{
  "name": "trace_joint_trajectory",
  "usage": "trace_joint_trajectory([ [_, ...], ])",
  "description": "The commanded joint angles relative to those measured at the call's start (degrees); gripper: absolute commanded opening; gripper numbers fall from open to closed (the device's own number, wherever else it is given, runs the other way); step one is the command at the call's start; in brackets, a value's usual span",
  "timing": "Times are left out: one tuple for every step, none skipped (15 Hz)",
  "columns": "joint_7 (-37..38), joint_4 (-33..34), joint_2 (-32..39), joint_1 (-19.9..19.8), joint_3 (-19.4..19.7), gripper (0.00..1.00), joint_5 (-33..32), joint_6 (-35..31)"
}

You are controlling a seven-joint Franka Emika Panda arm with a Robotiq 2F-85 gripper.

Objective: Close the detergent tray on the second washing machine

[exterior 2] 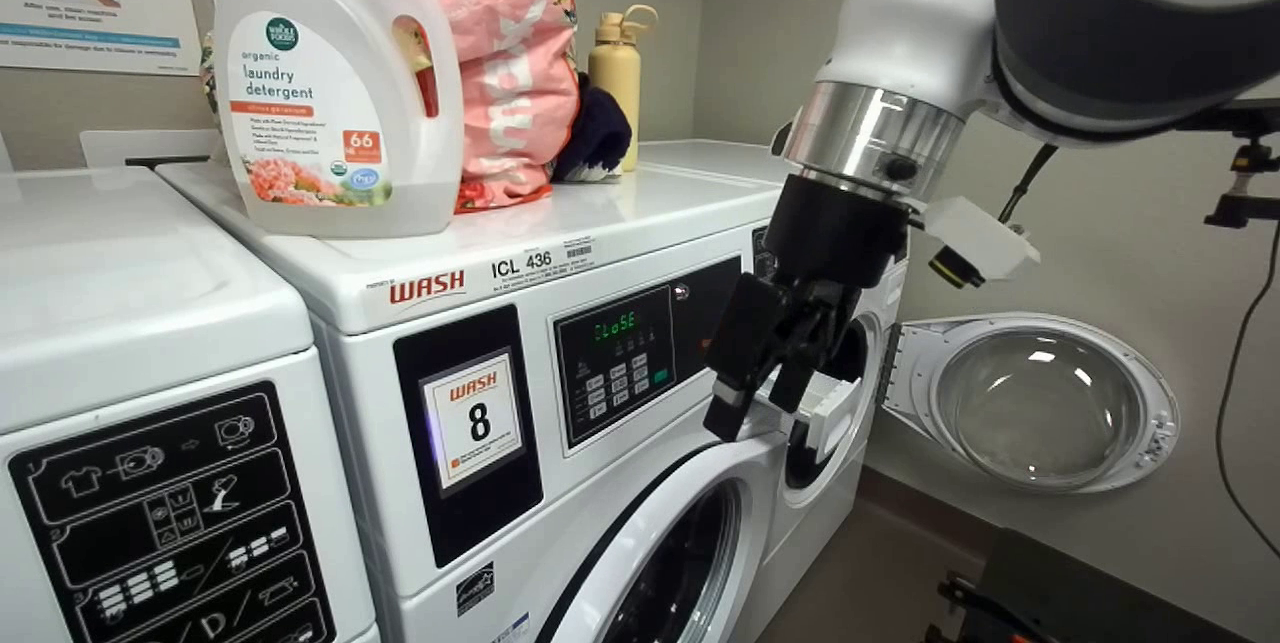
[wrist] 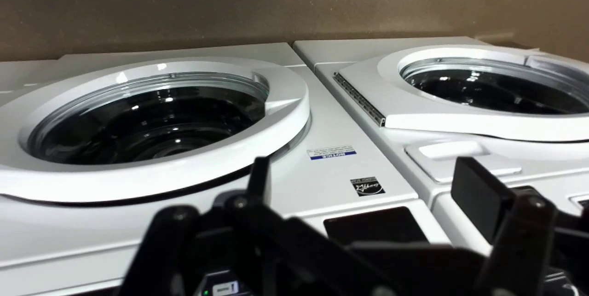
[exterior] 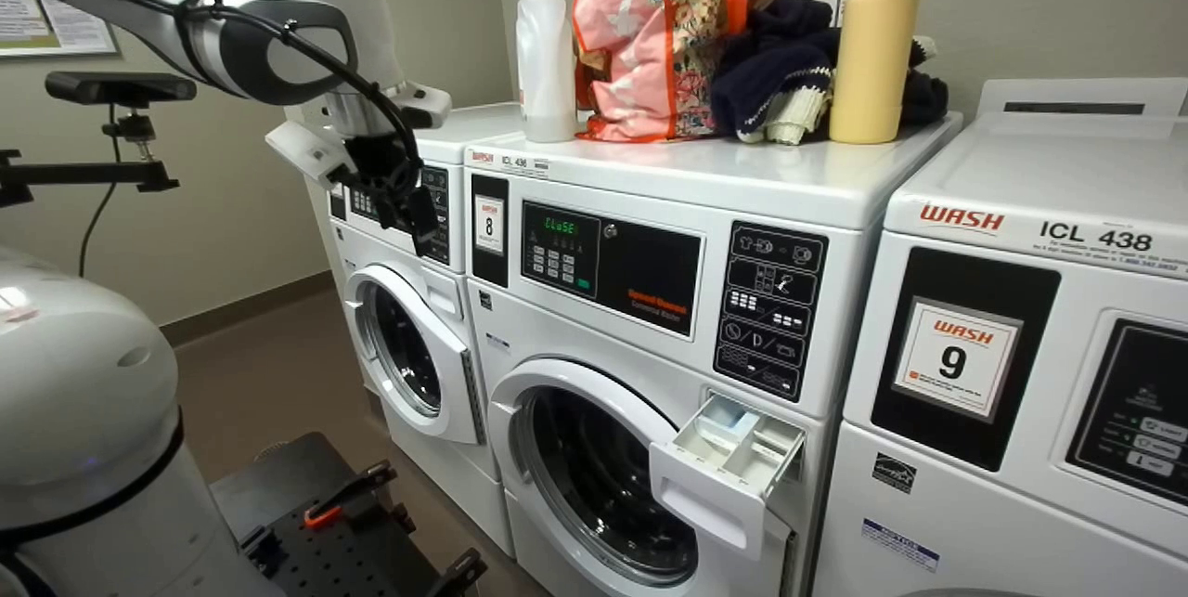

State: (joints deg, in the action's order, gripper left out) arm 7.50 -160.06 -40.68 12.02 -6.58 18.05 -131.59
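Observation:
The second washing machine is the white middle front-loader with card 8 point(exterior: 640, 179) point(exterior 2: 560, 273); its display reads CLoSE. Its detergent tray point(exterior: 710, 504) is pulled out at lower right, with white and bluish compartments showing. In an exterior view the tray point(exterior 2: 830, 413) is partly hidden behind my gripper point(exterior 2: 757, 403). My gripper point(exterior: 422, 221) points down, well away from the tray, near where this machine meets its neighbour. In the wrist view my gripper point(wrist: 368, 185) has its fingers wide apart with nothing between them. The tray is out of the wrist view; the machine's front point(wrist: 340, 174) shows there.
The porthole door point(exterior: 585, 476) lies just below the tray. A neighbouring washer point(wrist: 464, 162) has its tray shut. Washer 9 point(exterior: 1039, 170) stands beyond, with its round door point(exterior 2: 1030, 403) swung open. A detergent jug point(exterior 2: 340, 93), bag point(exterior: 640, 31) and bottle point(exterior: 872, 49) stand on top.

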Motion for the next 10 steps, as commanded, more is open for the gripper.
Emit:
trace_joint_trajectory([
  [3.2, 0.2, -0.4, -3.7, 1.3, 1.00, 0.2, -1.1],
  [3.9, 0.3, -0.2, -4.7, 1.6, 1.00, 0.2, -1.4],
  [4.7, 0.4, -0.1, -6.1, 2.0, 1.00, 0.0, -1.5],
  [5.3, 0.4, 0.1, -6.9, 2.3, 1.00, 0.2, -1.8],
  [5.6, 0.4, 0.0, -7.9, 3.1, 1.00, 0.3, -2.0],
  [6.2, 0.5, 0.2, -8.9, 3.5, 1.00, 0.5, -2.4],
  [7.1, 0.5, 0.4, -10.0, 3.8, 1.00, 0.5, -2.9],
  [7.7, 0.5, 0.5, -11.1, 4.4, 1.00, 0.5, -3.5],
  [8.8, 0.5, 0.5, -12.2, 4.5, 1.00, 0.3, -4.1],
  [10.5, 0.5, 0.5, -13.7, 4.3, 1.00, 0.0, -5.2],
])
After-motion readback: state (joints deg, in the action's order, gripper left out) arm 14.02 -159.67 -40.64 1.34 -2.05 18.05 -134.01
